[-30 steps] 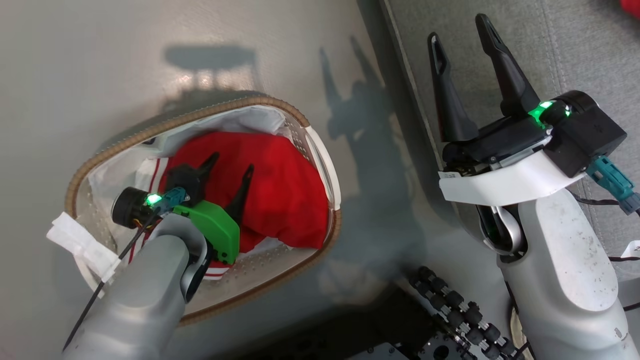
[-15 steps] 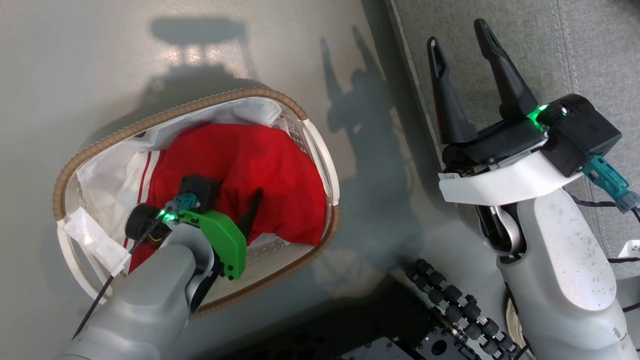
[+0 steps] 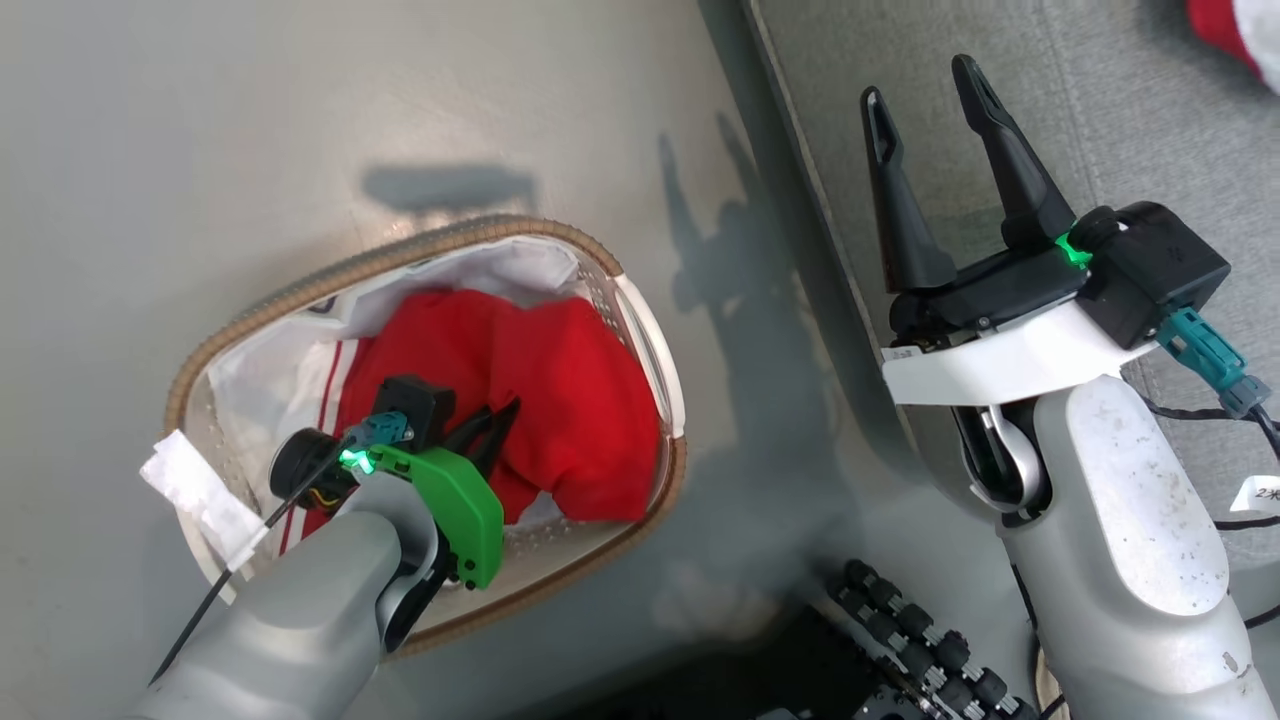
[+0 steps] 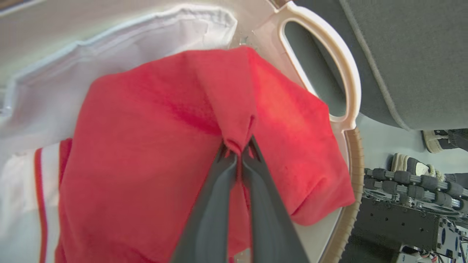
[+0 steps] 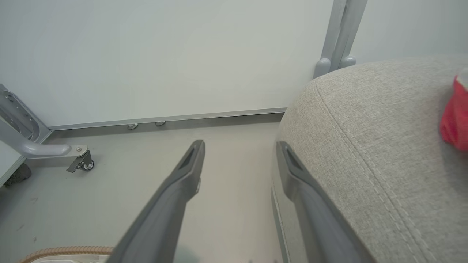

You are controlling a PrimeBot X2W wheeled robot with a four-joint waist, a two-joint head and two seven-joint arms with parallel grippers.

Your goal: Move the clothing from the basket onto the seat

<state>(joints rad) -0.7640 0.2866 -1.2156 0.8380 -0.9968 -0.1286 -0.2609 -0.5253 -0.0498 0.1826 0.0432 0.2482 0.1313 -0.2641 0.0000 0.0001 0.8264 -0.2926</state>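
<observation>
The basket [image 3: 640, 320] stands on the floor at the left, white with a brown woven rim and a white liner. Red clothing [image 3: 570, 400] with white striped trim lies inside it. My left gripper [image 3: 495, 425] is down in the basket, shut on a pinched fold of the red clothing [image 4: 226, 109], as the left wrist view shows at the gripper [image 4: 237, 151]. My right gripper [image 3: 925, 90] hangs open and empty over the edge of the grey seat [image 3: 1120, 110]. In the right wrist view the right gripper [image 5: 239, 149] straddles the seat's edge [image 5: 365, 120].
Another red and white garment [image 3: 1235, 30] lies on the seat at the far right, also seen as red cloth [image 5: 455, 120]. A wall and a castered metal frame [image 5: 55, 151] stand beyond the seat. My wheeled base [image 3: 920, 650] sits below the basket.
My left gripper has closed from open onto a fold of the red clothing. The head camera shifted a little. The right gripper stayed open.
</observation>
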